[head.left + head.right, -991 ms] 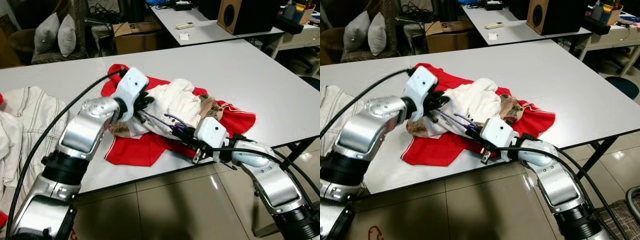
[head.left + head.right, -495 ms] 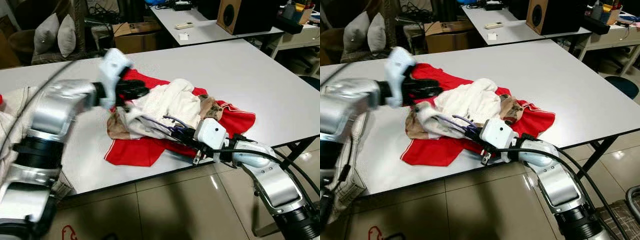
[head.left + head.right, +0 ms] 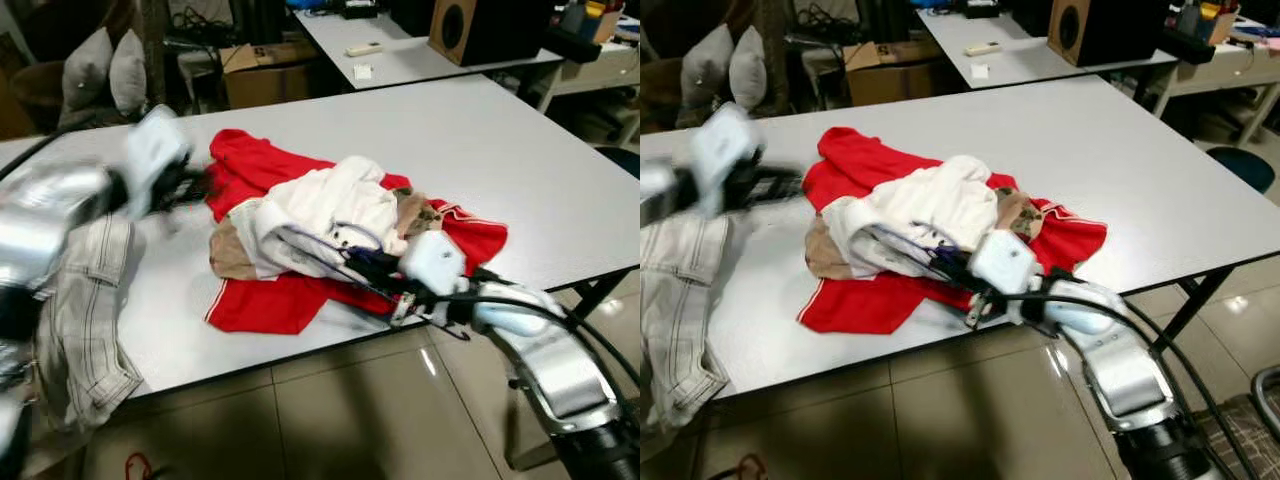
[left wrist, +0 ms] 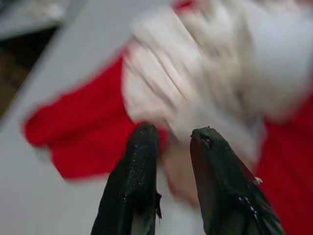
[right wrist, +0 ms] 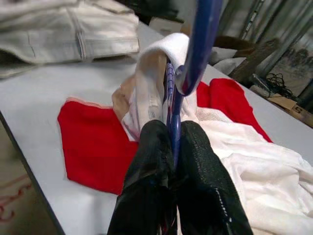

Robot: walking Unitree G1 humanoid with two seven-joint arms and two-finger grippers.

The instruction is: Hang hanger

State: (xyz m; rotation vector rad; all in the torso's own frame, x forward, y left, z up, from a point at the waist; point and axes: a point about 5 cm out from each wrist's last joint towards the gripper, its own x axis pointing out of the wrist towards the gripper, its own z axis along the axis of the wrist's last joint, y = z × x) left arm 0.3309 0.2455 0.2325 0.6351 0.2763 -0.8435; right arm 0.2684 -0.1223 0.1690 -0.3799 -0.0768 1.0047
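Hanger [image 5: 188, 58]: one, thin and blue-purple, its hook curving up past the right claw [image 5: 172, 142], whose two black fingers are clamped on its stem; it lies tucked into the white garment [image 3: 320, 215] at the counter's near edge. Largest first: one grey counter [image 3: 500, 150]; one red shirt [image 3: 270, 295] spread flat on it; one white garment heaped on top; one tan cloth [image 3: 228, 255] under the heap's left side; pale trousers [image 3: 85, 310] hanging over the counter's left end. Against half a second ago, the left arm has pulled away from the heap to the left and shows blurred; the left claw [image 4: 173, 142] hangs above the clothes, fingers slightly apart, holding nothing; the right arm has stayed put.
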